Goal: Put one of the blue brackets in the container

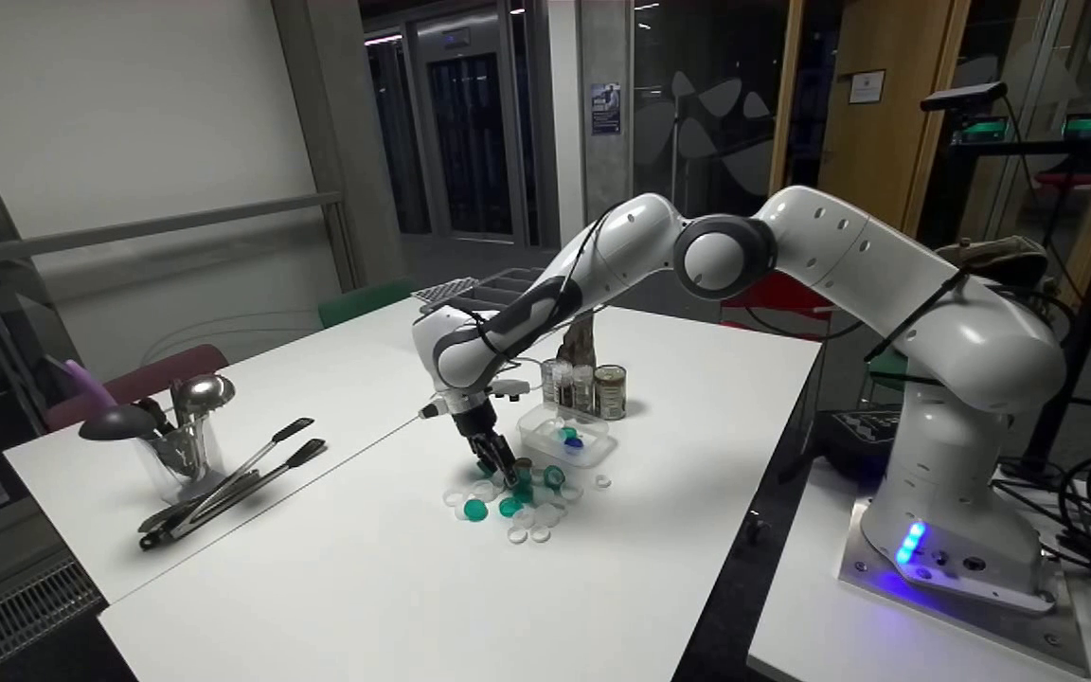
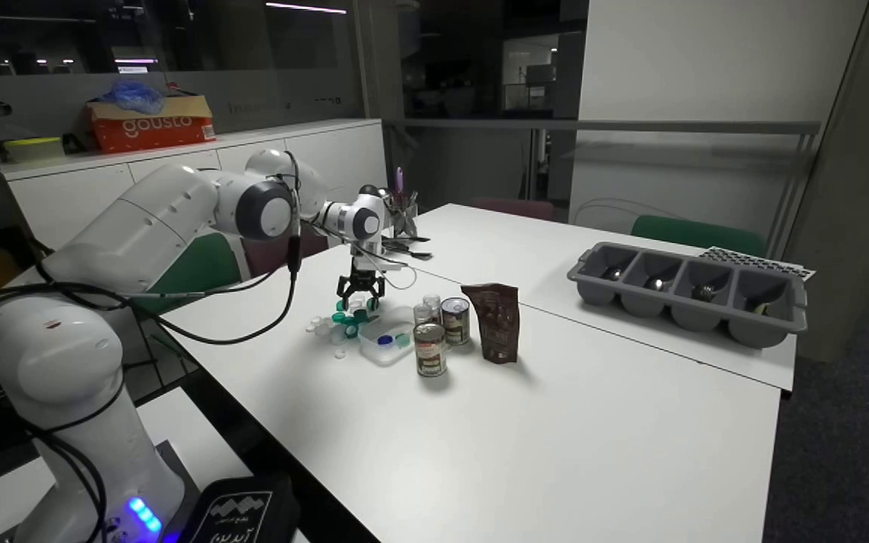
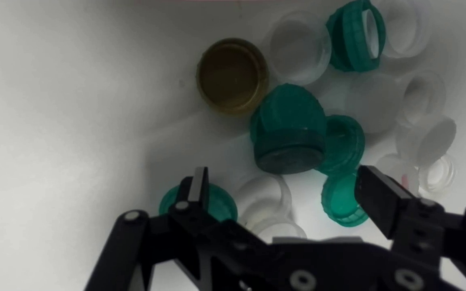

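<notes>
Among teal caps (image 3: pixel 291 109), the claw (image 3: pixel 280 176) stands wide.
Best to centre on 1 alone and steer off the clear caps (image 3: pixel 263 196) before closing.

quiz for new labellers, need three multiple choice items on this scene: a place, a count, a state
1. Where does the small blue piece lie?
A. in the utensil jar
B. in the clear tub
C. on a chair
2. How many compartments does the grey tray have?
A. four
B. two
C. seven
3. How is the gripper?
A. shut on a can
B. shut, holding nothing
C. open

1 B: both exterior views show it inside the tub.
2 A: four sit in a row in an exterior view.
3 C: its jaws stand wide apart in the wrist view.
</notes>
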You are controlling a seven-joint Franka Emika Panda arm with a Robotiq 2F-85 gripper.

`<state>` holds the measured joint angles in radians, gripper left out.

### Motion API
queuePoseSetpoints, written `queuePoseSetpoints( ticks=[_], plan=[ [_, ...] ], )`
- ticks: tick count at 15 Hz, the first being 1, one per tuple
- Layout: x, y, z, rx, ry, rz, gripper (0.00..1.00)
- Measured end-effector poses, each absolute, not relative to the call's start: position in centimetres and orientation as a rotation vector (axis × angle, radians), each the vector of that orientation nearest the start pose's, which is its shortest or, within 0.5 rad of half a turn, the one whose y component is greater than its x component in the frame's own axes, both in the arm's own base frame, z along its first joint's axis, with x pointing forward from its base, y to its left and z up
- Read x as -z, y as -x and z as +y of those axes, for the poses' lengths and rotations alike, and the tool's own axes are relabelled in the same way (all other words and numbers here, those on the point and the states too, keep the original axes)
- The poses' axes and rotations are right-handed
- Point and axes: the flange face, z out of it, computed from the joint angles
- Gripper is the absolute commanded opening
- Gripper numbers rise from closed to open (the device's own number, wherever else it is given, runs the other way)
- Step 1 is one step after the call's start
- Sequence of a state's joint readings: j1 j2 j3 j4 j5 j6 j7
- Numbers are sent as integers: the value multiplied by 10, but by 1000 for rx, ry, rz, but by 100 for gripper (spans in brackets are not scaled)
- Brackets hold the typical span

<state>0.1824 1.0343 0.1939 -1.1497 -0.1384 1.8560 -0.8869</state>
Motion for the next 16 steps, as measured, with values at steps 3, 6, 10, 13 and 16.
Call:
queuePoseSetpoints(
  ticks=[3, 6, 10, 13, 16],
  plan=[
    [-151, -692, 222, -430, 2433, -1730, 90],
    [-152, -692, 223, -430, 2456, -1705, 100],
    [-161, -690, 227, -433, 2504, -1656, 100],
    [-169, -686, 228, -447, 2535, -1621, 100],
    [-169, -682, 227, -495, 2540, -1596, 100]
  ],
)
